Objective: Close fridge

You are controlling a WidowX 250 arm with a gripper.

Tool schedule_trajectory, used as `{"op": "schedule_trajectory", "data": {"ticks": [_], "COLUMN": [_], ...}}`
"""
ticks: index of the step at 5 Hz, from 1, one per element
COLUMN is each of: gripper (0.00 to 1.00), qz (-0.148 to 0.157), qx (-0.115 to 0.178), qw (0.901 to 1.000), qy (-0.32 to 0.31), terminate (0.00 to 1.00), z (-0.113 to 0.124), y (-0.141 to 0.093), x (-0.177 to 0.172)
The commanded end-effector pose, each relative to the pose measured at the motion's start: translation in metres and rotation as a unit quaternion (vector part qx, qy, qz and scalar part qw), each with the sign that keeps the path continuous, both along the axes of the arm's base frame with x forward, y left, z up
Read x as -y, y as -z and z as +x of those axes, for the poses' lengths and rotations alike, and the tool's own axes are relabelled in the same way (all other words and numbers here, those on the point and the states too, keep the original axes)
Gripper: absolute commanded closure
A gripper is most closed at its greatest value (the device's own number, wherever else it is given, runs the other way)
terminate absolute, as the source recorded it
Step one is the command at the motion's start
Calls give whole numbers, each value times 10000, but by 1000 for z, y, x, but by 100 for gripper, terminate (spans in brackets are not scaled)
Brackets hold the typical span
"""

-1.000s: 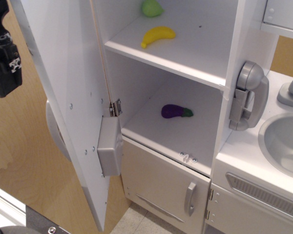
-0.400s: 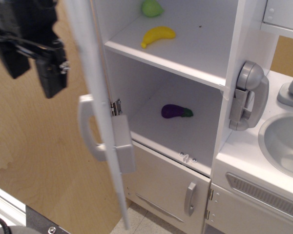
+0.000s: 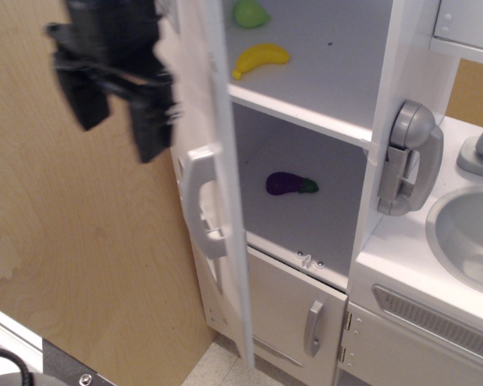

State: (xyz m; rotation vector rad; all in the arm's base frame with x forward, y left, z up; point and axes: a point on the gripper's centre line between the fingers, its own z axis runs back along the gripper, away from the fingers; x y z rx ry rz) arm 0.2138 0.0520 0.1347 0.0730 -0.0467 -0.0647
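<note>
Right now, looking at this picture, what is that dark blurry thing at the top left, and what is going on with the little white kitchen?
The dark shape is the robot's gripper, the two-fingered claw at the end of its one arm. It is blurred, so I cannot tell whether it is open or shut; nothing seems to be held in it. There is one camera, looking from outside at a toy kitchen. The tall white cabinet is the fridge, and its big door, seen almost edge-on, stands partly open beside the gripper. Inside, a yellow banana and a green fruit lie on the upper shelf, a purple eggplant on the one below. To the right hang a grey toy telephone and a sink.
</note>
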Motion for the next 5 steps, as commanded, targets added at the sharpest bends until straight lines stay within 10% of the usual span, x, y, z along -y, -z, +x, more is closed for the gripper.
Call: {"op": "schedule_trajectory", "data": {"ticks": [1,5], "gripper": [0,0], "qz": [-93,-409], "qx": [453,1453], "qw": [9981,9835], "qy": [-411,-994], "terminate": [0,0], "z": [64,115], "y": [-4,-23], "x": [14,13]}}
